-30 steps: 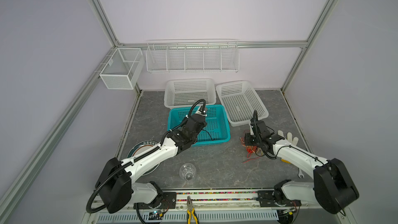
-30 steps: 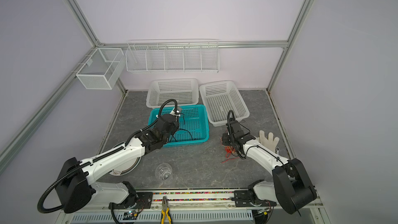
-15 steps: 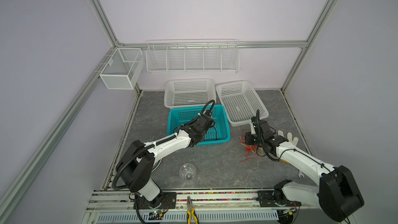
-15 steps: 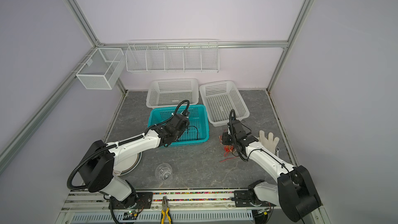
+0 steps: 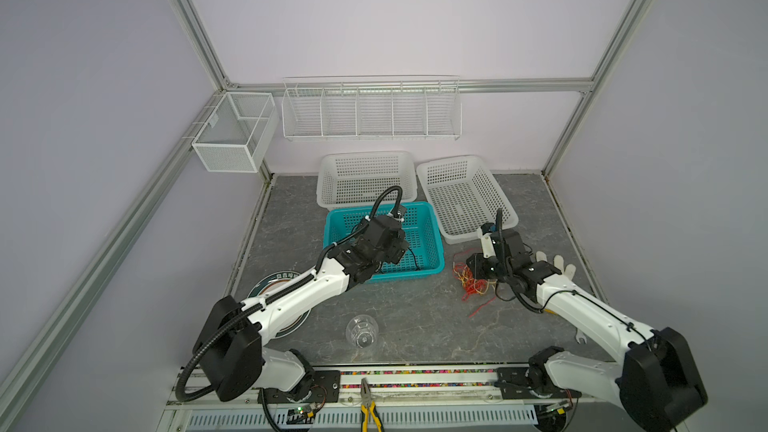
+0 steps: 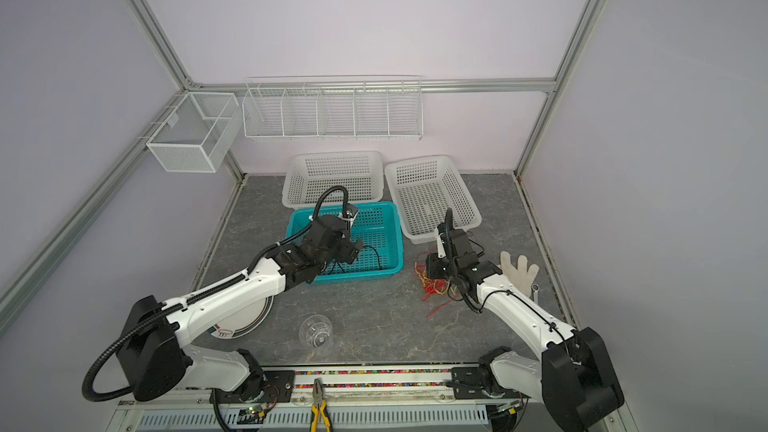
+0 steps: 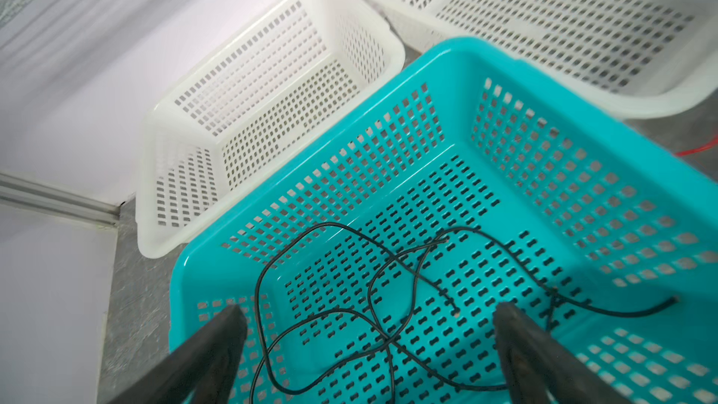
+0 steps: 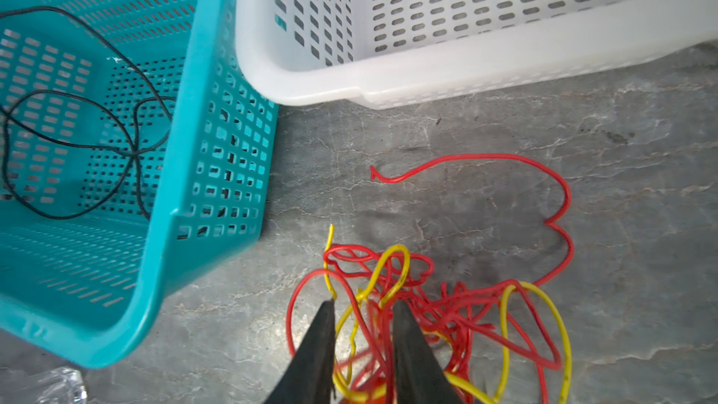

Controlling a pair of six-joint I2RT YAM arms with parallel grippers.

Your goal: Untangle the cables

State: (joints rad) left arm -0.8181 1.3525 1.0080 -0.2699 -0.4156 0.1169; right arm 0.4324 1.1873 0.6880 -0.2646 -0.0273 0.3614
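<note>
In both top views the left gripper point(image 5: 398, 248) point(image 6: 353, 252) hangs over the teal basket point(image 5: 409, 275), left of the middle of the table. A second ago its jaws were shut; now they are spread. The black cable point(image 5: 415, 261) lies loose on the basket floor, so it appears freshly dropped there and free of the rest. On the right, the right gripper point(image 5: 473, 272) sits low over the red and yellow tangle point(image 5: 471, 286), which rests on the table just right of the basket, about where it lay before. The left wrist view confirms the left gripper point(image 7: 369, 310) is wide open and empty, with the black cable point(image 7: 334, 224) looped beneath it. In the right wrist view the right gripper point(image 8: 363, 305) has loosened: its fingers stand slightly apart, straddling strands without pinching them. The red cable point(image 8: 485, 156) and yellow cable point(image 8: 505, 328) are still knotted together, so I judge that pair to be the remaining work.
</note>
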